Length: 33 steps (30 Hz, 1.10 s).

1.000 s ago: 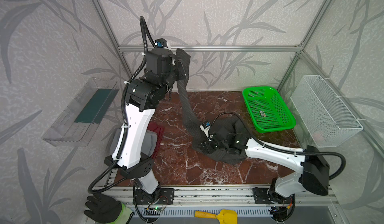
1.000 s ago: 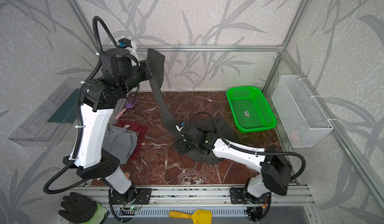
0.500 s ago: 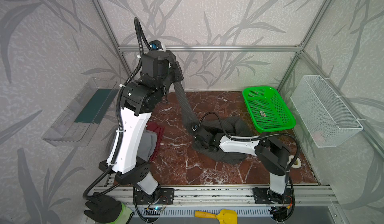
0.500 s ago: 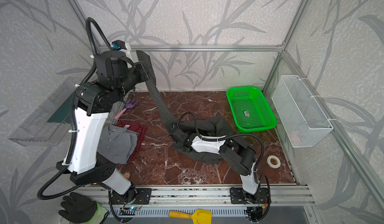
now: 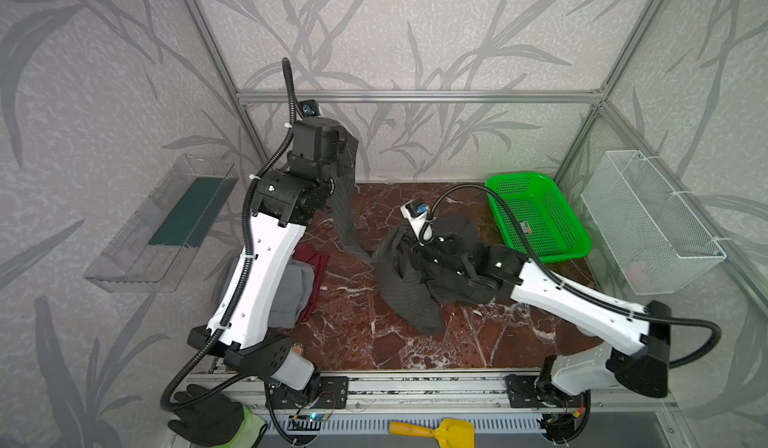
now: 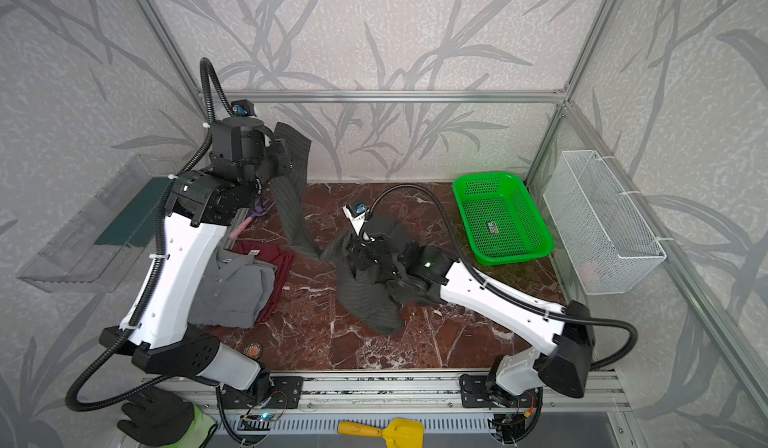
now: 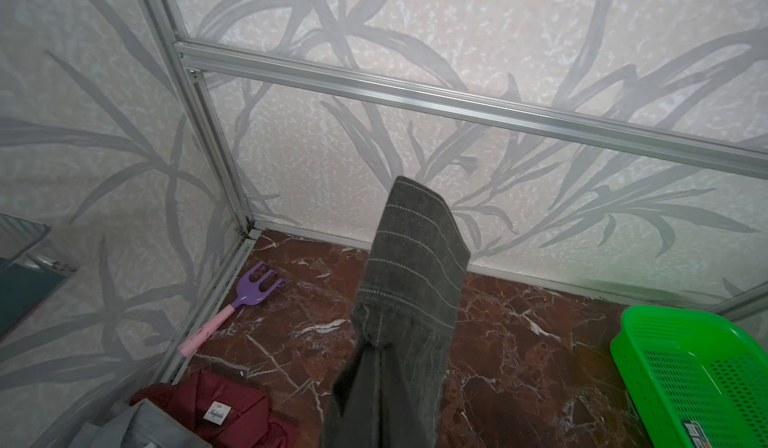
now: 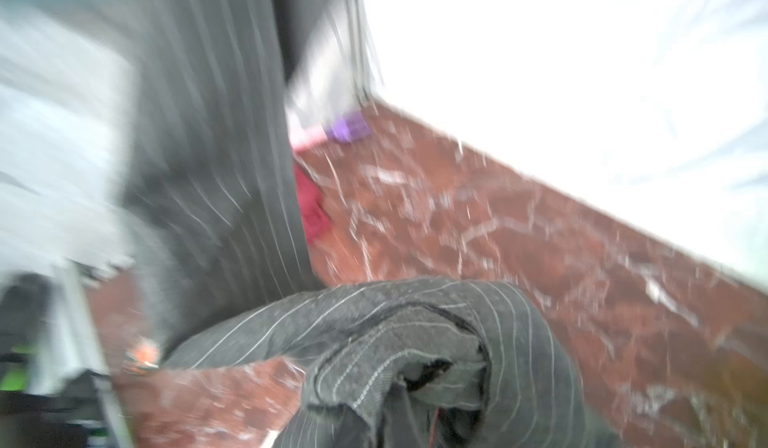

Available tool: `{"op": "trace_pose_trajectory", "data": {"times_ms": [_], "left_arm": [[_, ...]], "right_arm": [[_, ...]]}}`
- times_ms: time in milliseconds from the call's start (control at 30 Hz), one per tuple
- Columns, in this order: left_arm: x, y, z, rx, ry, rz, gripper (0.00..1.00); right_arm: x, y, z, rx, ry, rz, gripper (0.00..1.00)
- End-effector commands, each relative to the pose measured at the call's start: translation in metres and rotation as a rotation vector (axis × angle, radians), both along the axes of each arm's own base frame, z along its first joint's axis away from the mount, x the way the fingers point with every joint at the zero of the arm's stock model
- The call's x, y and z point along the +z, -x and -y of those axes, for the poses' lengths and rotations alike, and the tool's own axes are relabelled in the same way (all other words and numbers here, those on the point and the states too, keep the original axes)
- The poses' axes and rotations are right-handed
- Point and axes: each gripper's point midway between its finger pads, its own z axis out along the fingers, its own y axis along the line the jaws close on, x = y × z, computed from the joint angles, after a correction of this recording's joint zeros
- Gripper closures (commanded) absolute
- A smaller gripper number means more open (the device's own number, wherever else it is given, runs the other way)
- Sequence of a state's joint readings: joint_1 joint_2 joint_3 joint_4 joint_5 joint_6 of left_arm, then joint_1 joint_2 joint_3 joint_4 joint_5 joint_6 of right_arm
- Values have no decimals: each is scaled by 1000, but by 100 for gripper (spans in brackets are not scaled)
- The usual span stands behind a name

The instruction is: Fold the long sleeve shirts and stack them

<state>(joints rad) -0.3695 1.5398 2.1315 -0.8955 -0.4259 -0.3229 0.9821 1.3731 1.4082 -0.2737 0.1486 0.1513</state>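
Pinstriped shirt (image 5: pixel 399 290): the body is a crumpled heap mid-worktop (image 5: pixel 374 342). One sleeve runs up to the left claw (image 6: pixel 286 159), which is clamped on the cuff end, high near the back wall. The right claw (image 6: pixel 360 258) is low, closed into a thick bunch of the heap. The right wrist view is blurred, so I cannot tell which layers it has.

Risks:
- A bunch grip likely takes several layers. A lift would then raise a wad, not an edge, and the shirt won't spread flat.
- If the arms pull apart, the cuff could slip from the left claw.
- Trailing cloth could drag across the grey shirt (image 6: pixel 232 292) lying over the dark red shirt (image 6: pixel 270 254) and rumple that pile.
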Motion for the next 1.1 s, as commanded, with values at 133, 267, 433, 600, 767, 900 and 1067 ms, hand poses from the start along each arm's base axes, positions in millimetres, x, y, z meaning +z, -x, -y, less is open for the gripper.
{"op": "trace_pose_trajectory", "data": {"times_ms": [133,267,433,600,767,900,1067], "left_arm": [[14,-10,-19,48,4,37,100],[19,-15,-15,28,28,41,100],[-6,-22,4,-52,65,-48,83],[-62,-14,34,-174,152,-183,51],[-86,21,57,-286,257,-181,28],[-103,58,102,-481,314,-170,24],[-120,99,138,-710,313,-140,18]], "right_arm": [[117,48,58,152,-223,6,100],[139,32,94,20,-242,30,100],[100,-4,106,-157,-37,7,100],[92,-9,100,-63,-225,-106,100],[99,-1,95,5,-227,-100,100],[100,0,94,20,-244,-112,100],[107,3,90,52,-295,-136,100]]}}
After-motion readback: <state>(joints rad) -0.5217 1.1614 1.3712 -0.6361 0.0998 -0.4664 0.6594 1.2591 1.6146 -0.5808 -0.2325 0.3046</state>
